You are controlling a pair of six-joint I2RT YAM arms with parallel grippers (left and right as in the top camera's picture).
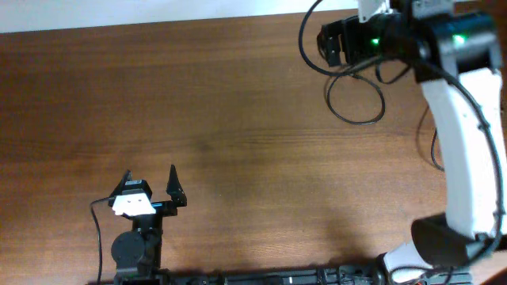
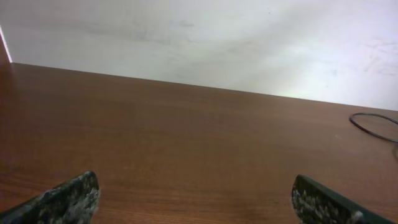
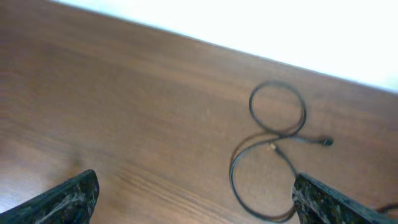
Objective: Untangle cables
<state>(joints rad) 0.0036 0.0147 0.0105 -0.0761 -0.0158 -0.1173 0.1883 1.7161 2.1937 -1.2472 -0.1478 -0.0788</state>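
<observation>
A brown wood-grain counter [image 1: 238,119] fills most of each view and is bare over its middle. Behind it, far ahead of the left gripper [image 2: 194,185], rises a plain pale wall [image 2: 186,37] with faint scuffs. The same wall shows as a washed-out bright band beyond the right gripper [image 3: 194,183].

The right arm's white link [image 1: 459,142] stretches from the near edge of the counter to the far corner, with green lights glowing on its black wrist parts. The left arm sits low at the near edge, well apart from it.

Both grippers are spread wide with nothing between their fingers, which frame bare wood in the wrist views.

The cables [image 3: 273,133] lie flat on the counter ahead of the right gripper, off toward the finger on the right side of its wrist view. They form thin black loops, one round and one longer, crossing between the two, and nothing covers them. A small plug end [image 3: 326,142] lies just beside the crossing. From the left gripper, the cables show only as a thin loop far ahead at the right edge.
</observation>
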